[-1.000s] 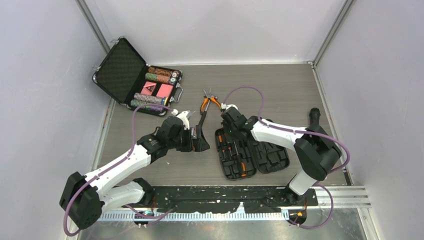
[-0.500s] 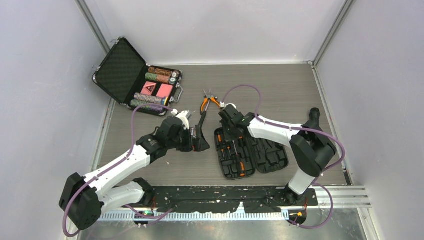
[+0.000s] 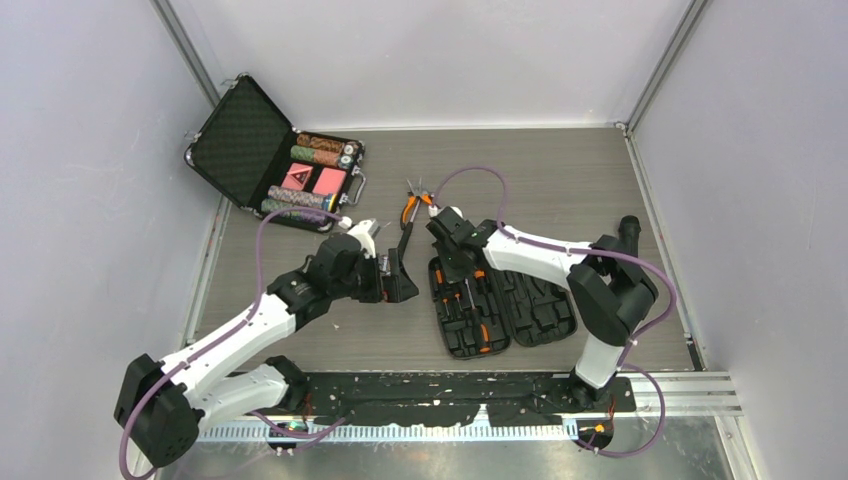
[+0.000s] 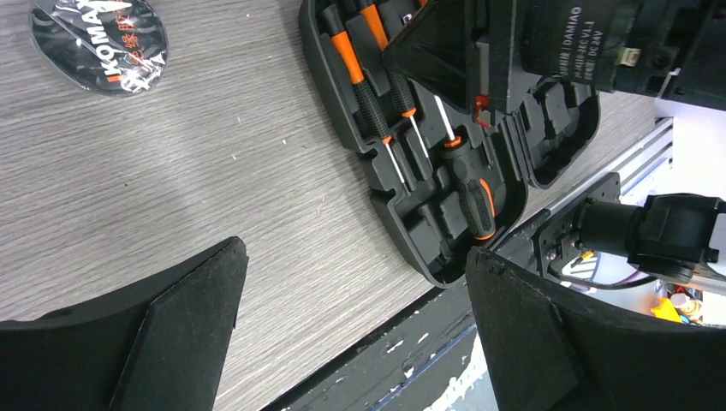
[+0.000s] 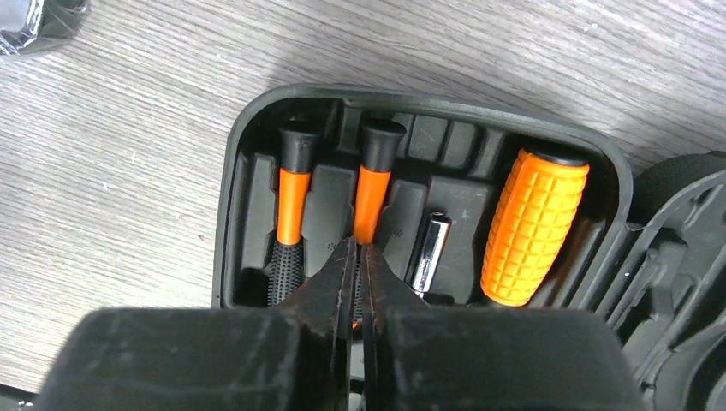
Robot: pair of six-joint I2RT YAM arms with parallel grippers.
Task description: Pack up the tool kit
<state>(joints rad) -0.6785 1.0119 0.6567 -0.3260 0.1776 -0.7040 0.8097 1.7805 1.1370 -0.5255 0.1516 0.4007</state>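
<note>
Kit laid open mid-table, long axis 12-to-6, screwdrivers slotted in its left half. Right gripper pinched together over one handle at the 12 end; left gripper spread wide, empty, at kit's 9.

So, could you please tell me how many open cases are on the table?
2. The tool kit lies open near the middle of the table; the poker-chip briefcase sits open at the far left corner.

Pliers just behind tool kit
</note>
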